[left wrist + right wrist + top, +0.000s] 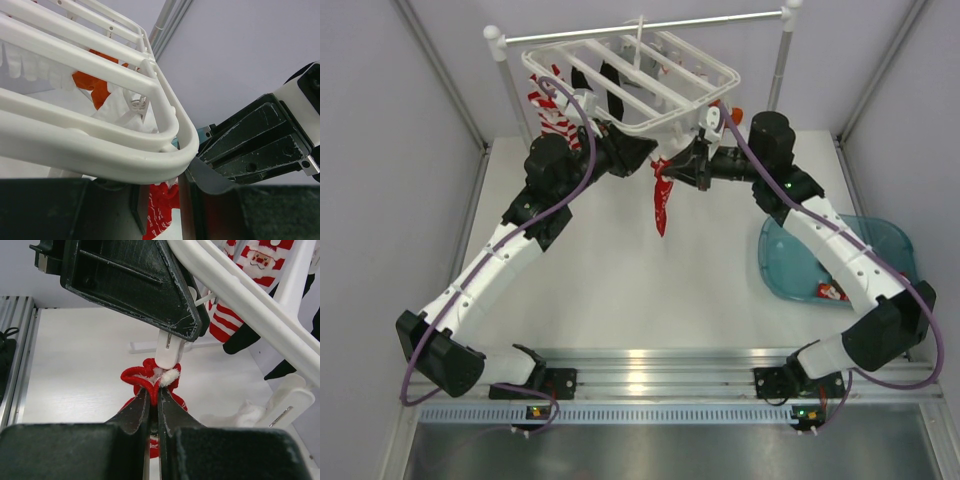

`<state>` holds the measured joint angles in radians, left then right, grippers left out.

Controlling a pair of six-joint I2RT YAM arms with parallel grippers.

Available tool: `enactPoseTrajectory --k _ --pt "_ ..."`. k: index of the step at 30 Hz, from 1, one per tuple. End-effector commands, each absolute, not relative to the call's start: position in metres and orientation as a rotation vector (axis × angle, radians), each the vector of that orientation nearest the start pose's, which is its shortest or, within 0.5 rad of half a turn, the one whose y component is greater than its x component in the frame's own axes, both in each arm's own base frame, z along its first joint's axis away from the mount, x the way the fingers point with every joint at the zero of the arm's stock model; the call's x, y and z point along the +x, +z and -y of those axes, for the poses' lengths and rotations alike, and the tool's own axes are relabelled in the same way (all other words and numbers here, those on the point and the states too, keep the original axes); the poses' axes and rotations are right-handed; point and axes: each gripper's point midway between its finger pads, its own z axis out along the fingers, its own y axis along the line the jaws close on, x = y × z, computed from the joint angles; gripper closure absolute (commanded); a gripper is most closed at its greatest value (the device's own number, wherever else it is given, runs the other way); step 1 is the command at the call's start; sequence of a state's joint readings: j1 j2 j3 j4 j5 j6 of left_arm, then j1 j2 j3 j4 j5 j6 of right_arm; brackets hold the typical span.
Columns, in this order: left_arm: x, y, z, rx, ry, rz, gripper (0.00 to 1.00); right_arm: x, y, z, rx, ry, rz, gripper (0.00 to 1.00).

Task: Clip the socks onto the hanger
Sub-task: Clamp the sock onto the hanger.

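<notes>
The white hanger hangs from the rail at the back. My right gripper is shut on the cuff of a red patterned sock and holds it up against the lower end of a white clip. My left gripper reaches under the hanger's corner; in the right wrist view its black finger covers that clip's top, gripping it. The sock dangles between both grippers and also shows in the left wrist view. A dark sock hangs on the hanger.
A grey rail on white posts carries the hanger. Red-and-white striped socks hang at the left, an orange sock at the right. A blue tray at the right holds another red sock.
</notes>
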<state>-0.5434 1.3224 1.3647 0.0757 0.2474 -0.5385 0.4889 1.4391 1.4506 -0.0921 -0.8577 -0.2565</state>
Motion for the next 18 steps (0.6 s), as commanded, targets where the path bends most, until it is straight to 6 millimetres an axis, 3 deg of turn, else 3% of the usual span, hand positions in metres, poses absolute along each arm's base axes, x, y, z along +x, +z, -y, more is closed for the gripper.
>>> enactPoseTrajectory --k 1,6,18 --pt "0.341 0.433 0.28 0.213 -1.07 -1.529 1.0 0.295 0.414 -0.311 -1.194 0.872 -1.085 1.0" --pt "0.341 0.435 0.278 0.207 -1.07 -1.523 1.0 0.295 0.408 -0.308 -1.189 0.869 -1.098 1.0" --pt "0.343 0.431 0.278 0.186 -1.092 -1.542 1.0 0.294 0.425 -0.308 -1.149 0.878 -1.012 1.0"
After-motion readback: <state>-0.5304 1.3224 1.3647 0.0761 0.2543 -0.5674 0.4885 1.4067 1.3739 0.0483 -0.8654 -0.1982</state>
